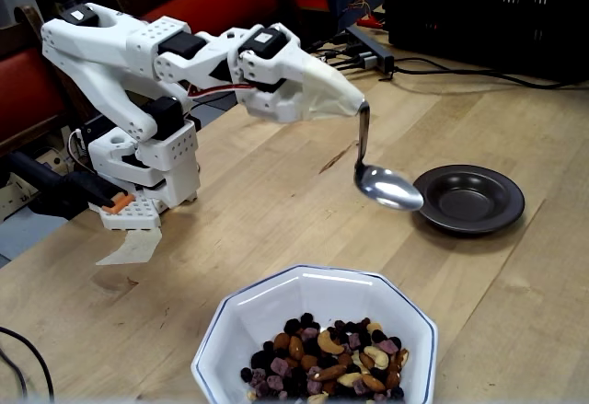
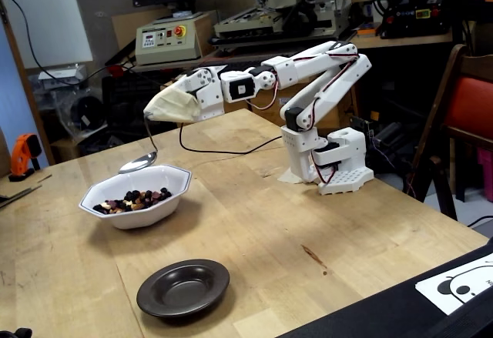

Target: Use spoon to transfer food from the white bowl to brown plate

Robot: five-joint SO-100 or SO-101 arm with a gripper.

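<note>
Jaws [image 1: 354, 105] wrapped in a cream covering, so their gap cannot be seen; the spoon [image 1: 386, 186] hangs from their tip, its thin handle gripped there and running down to the oval scoop. In both fixed views the scoop is held in the air, clear of the bench [image 1: 276, 211], and it looks empty, though the glare on the metal leaves this uncertain. In a fixed view the scoop lies just left of the plate [image 1: 467, 198], overlapping its near rim in the picture; in the other fixed view the spoon [image 2: 139, 161] hovers above the far left rim of the bowl [image 2: 137, 195], well apart from the plate [image 2: 183, 287]. The plate is bare. The bowl [image 1: 313, 330] stands at the near edge of the bench, with the food [image 1: 322, 358] heaped in its bottom: nuts, dark raisins, purple pieces. The white arm [image 2: 308, 84] reaches out from its base [image 2: 331, 165], which is set on the bench; behind it, black cables [image 1: 442, 68] trail over the wood.
</note>
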